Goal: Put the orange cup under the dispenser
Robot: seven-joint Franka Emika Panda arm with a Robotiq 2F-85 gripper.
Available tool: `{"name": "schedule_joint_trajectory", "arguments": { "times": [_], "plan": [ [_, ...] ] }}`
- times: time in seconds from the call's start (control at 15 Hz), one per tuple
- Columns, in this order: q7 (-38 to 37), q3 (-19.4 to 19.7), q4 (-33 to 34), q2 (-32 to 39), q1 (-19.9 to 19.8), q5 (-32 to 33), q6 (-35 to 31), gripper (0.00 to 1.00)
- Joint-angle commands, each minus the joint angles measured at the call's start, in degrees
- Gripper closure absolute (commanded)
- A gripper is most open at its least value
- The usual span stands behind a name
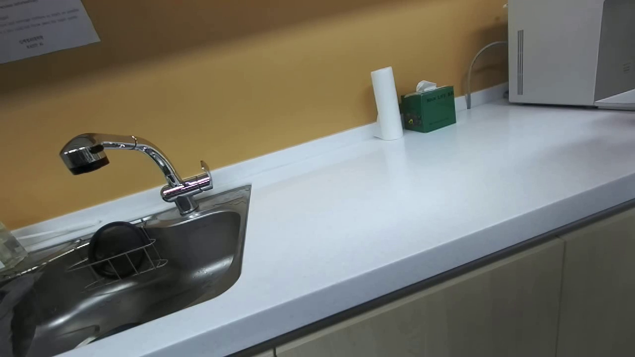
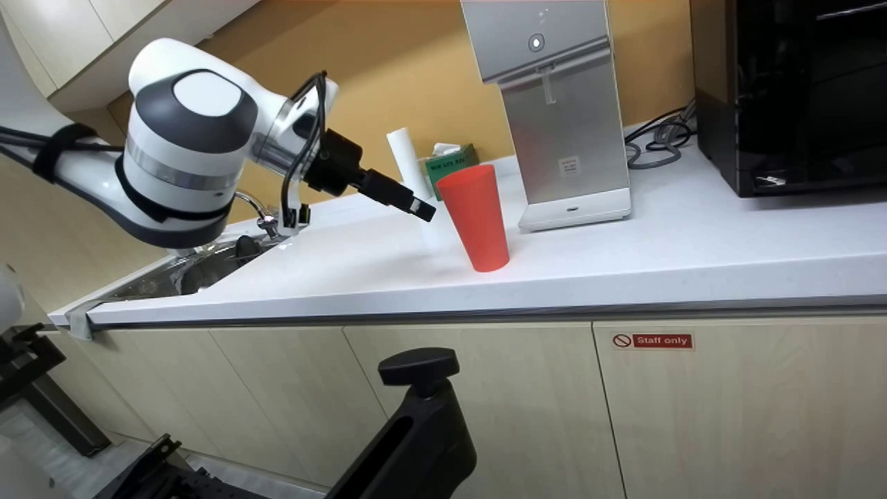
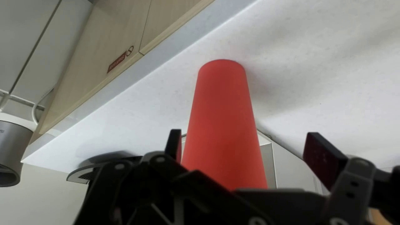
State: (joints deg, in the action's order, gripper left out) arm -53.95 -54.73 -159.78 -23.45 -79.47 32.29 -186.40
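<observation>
The orange cup (image 2: 478, 220), a tall red-orange tumbler, stands upright on the counter near its front edge. My gripper (image 2: 424, 209) is beside the cup's upper half, and a small gap shows between them. In the wrist view the gripper (image 3: 245, 140) is open. The cup (image 3: 223, 122) shows between its fingers, closer to the left one, and neither finger grips it. The grey dispenser (image 2: 565, 145) stands behind and right of the cup, with its spout above a white base. Its side also shows in an exterior view (image 1: 553, 54). The cup and gripper are out of that view.
A paper roll (image 1: 387, 104) and a green tissue box (image 1: 430, 110) stand by the wall. A sink (image 1: 218, 238) with a tap (image 1: 158, 158) lies at the counter's far end. A black appliance (image 2: 804, 104) stands right of the dispenser. The counter's front edge (image 2: 554, 291) is near the cup.
</observation>
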Motion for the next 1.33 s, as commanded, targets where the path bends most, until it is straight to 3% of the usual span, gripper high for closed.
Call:
{"name": "schedule_joint_trajectory", "arguments": {
  "times": [0.0, 0.4, 0.8, 0.87, 1.2, 1.27],
  "plan": [
    [-4.08, -7.08, 0.02, -4.22, -6.1, -1.03, -2.95, 0.0],
    [-6.08, -19.76, 0.05, -10.25, -17.12, -6.28, -7.24, 0.0],
    [-7.21, -31.79, 0.05, -17.81, -26.21, -16.75, -14.79, 0.0],
    [0.13, -32.14, 0.57, -16.05, -22.97, -26.33, -11.66, 0.0],
    [6.13, -40.19, 2.32, -17.95, -25.15, -42.15, -11.46, 0.0],
    [6.62, -41.36, 2.56, -18.37, -25.53, -43.85, -11.47, 0.25]
  ]
}}
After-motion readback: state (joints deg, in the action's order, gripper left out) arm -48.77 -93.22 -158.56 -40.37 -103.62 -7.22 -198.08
